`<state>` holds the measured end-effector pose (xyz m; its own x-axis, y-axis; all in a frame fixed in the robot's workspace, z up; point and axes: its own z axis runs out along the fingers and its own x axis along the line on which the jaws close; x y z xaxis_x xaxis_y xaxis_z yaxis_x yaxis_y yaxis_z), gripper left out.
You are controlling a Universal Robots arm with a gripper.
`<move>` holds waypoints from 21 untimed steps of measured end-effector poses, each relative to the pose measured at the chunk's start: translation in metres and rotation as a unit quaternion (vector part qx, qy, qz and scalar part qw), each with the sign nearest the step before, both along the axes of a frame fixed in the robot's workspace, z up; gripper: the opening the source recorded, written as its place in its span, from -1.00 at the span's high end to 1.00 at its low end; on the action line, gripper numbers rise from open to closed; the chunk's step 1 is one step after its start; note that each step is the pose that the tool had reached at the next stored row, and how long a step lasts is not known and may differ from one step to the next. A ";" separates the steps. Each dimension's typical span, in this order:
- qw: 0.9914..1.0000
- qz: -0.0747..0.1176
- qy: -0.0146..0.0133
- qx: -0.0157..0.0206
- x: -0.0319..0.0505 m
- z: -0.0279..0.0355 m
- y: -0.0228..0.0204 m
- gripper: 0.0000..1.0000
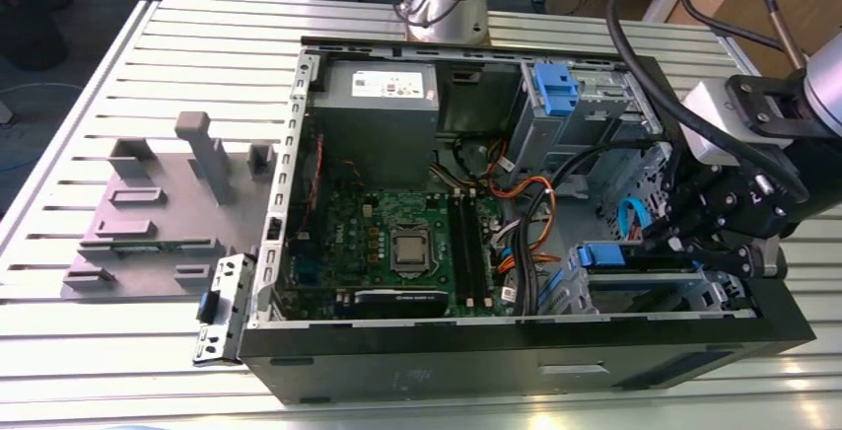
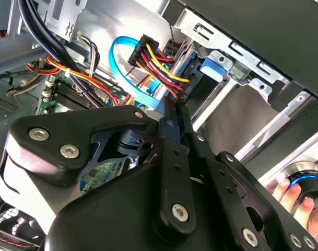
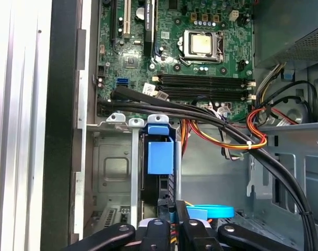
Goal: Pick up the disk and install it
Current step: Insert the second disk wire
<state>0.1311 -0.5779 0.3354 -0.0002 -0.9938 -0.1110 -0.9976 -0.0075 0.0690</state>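
Inside the computer case [image 1: 526,356], in its corner drive cage [image 3: 114,172], the disk [image 3: 160,156] is seen slotted on edge, with the gripper [image 3: 174,224] fingers [image 3: 192,231] brought together just behind it, seemingly to push it home.

The disk [image 3: 161,156], blue-railed, stands on edge inside the drive bay [image 3: 110,172].

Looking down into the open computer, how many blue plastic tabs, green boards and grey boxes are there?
In the exterior view:
Blue plastic tabs: 2
Green circuit board: 1
Grey metal box: 1
Total: 4
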 end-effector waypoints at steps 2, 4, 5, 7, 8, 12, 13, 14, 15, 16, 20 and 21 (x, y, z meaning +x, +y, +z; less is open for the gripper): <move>1.000 0.000 0.000 0.000 0.0000 -0.0001 -0.0002 0.67; 1.000 0.000 0.000 0.000 -0.0002 -0.0004 -0.0002 0.67; 1.000 0.000 0.000 0.000 -0.0007 -0.0007 -0.0002 0.67; 1.000 0.000 0.000 0.000 -0.0016 -0.0010 0.0000 0.67; 1.000 0.000 0.000 0.000 -0.0017 -0.0011 0.0000 0.67; 1.000 0.000 0.000 0.000 -0.0018 -0.0027 0.0000 0.67; 1.000 0.000 0.000 0.000 -0.0018 -0.0033 0.0000 0.67; 1.000 0.000 0.000 0.000 -0.0018 -0.0037 0.0000 0.67; 1.000 0.000 0.000 0.000 -0.0018 -0.0040 0.0000 0.67; 1.000 0.000 0.000 0.000 -0.0018 -0.0042 0.0000 0.67; 1.000 0.000 0.000 -0.001 -0.0023 -0.0055 0.0000 0.67; 1.000 0.000 0.000 -0.001 -0.0023 -0.0058 0.0000 0.67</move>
